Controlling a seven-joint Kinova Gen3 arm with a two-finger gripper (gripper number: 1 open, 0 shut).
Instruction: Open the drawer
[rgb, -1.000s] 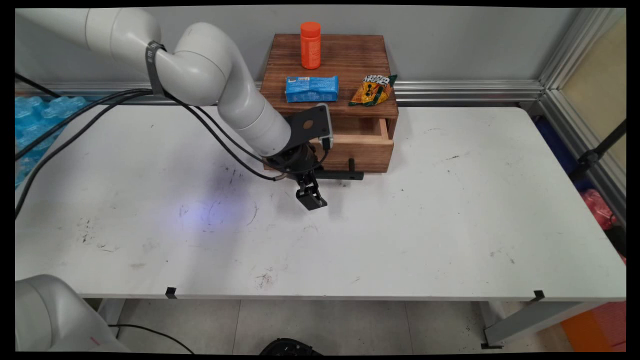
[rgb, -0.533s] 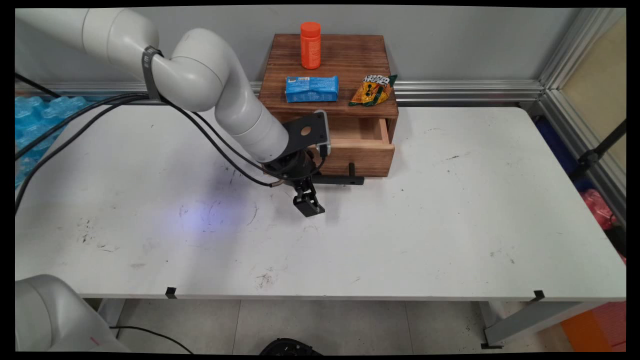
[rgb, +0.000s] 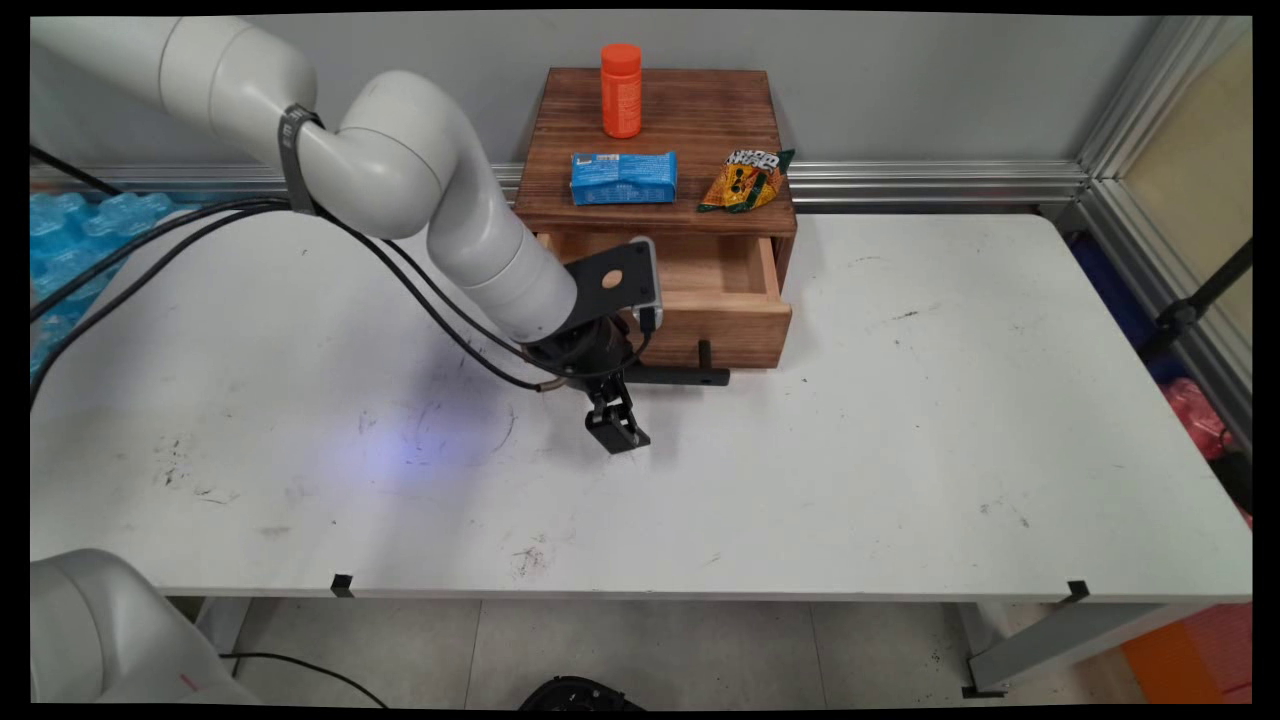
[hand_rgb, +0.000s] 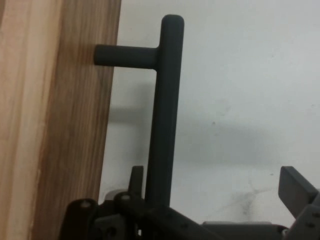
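Black handle on drawer front, drawer partly out of wooden box at table's far side. Gripper spread wide, handle bar just beside one finger, other finger well apart. On box top: orange bottle, blue packet, yellow snack bag.

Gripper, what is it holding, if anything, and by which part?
Nothing clamped: the gripper is open, the drawer handle bar lying between its fingers, close beside one.
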